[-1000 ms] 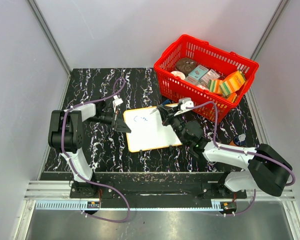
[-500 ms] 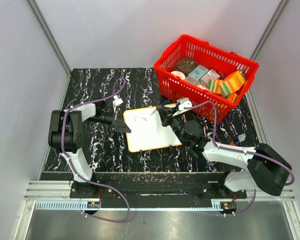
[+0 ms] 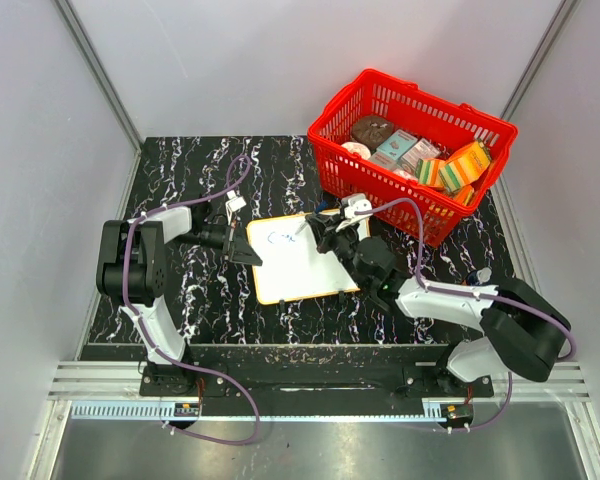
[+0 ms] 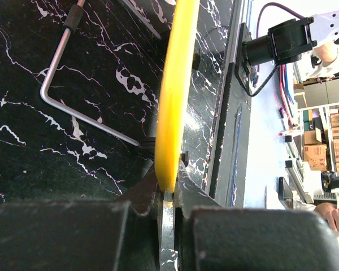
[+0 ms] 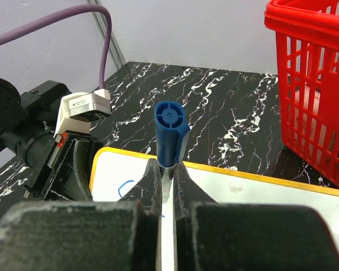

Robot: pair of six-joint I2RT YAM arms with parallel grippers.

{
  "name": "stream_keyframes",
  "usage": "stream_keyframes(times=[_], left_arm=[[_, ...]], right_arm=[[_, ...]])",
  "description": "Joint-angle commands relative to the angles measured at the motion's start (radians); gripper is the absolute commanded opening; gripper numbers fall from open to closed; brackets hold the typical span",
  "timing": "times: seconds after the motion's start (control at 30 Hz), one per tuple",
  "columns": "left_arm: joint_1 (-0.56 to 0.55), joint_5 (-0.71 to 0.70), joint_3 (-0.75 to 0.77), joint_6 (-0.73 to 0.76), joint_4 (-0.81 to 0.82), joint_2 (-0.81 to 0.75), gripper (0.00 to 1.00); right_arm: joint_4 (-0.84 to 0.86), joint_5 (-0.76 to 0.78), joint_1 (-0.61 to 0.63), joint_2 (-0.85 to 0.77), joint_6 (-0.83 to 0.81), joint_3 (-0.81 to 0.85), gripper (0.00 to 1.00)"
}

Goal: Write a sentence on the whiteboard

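While the left end effector [image 3: 248, 250] clamps the whiteboard [image 3: 300, 268] by its left rim on the desk [image 3: 195, 180] near the red basket [image 3: 440, 100], the right end effector [image 5: 166, 189] grips a blue marker [image 5: 170, 132] over the barely begun sentence [image 3: 278, 238].

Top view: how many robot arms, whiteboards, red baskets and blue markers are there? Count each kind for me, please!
robot arms: 2
whiteboard: 1
red basket: 1
blue marker: 1
Total: 5
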Motion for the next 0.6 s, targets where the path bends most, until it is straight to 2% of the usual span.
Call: stream_keyframes(times=[0.0,0.57], left_arm=[[-0.011,-0.133,0.013,0.044,0.0,0.017,0.0],[-0.012,-0.131,0.012,0.046,0.0,0.016,0.0]], right_arm=[[0.032,-0.003,-0.005,0.023,-0.002,0.049,0.0],[0.076,0.047,-0.005,0.06,0.007,0.034,0.0]])
